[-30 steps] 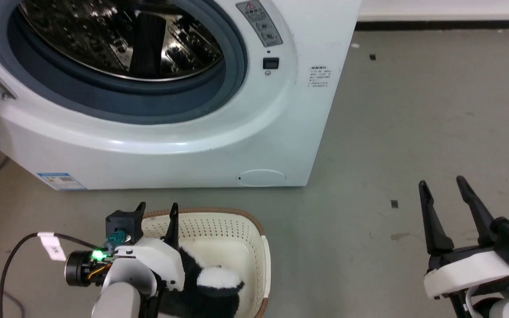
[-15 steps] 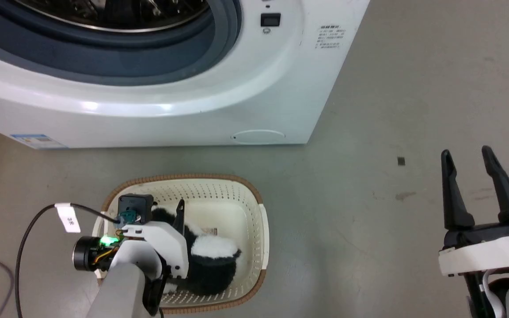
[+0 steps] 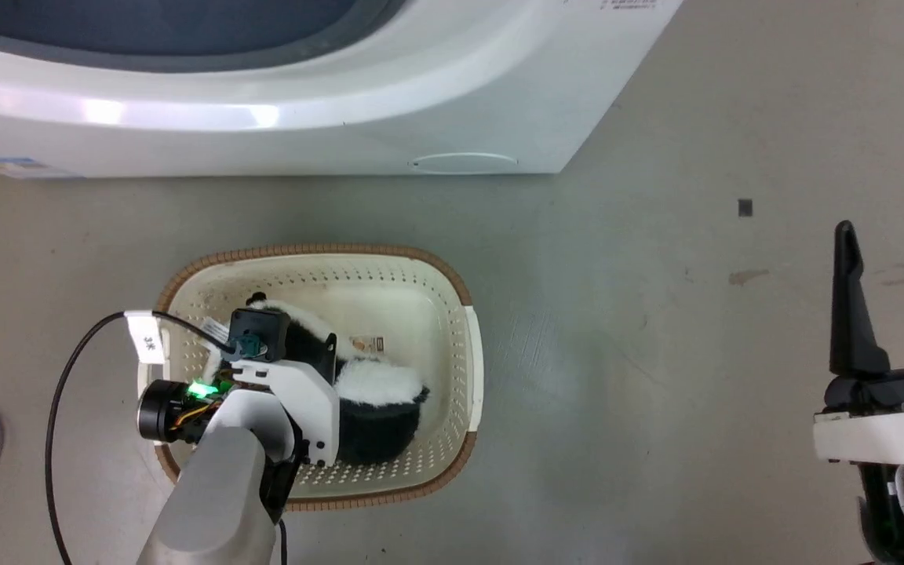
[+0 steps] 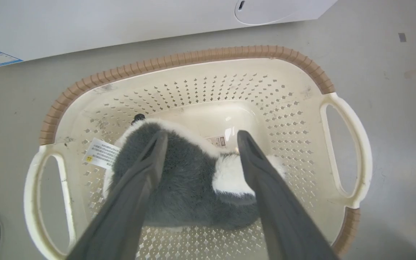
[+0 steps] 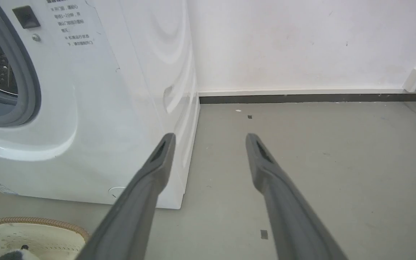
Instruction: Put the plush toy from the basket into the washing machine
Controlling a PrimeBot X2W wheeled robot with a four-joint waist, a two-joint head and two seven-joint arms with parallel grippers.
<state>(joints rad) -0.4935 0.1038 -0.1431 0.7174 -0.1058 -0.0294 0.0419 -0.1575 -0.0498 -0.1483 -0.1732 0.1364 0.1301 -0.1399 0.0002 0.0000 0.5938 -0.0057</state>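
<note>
Your fluffy black-and-white plush toy (image 4: 186,191) lies inside the oval perforated basket (image 4: 193,59). Your left gripper (image 4: 200,135) hangs spread over it, and your right gripper (image 3: 887,231) is splayed empty, well right of the basket.

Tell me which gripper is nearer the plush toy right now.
Left. The left gripper is open over the basket, its fingers straddling the plush toy. The right gripper hangs open over the floor, well off to the basket's right, away from the toy.
</note>
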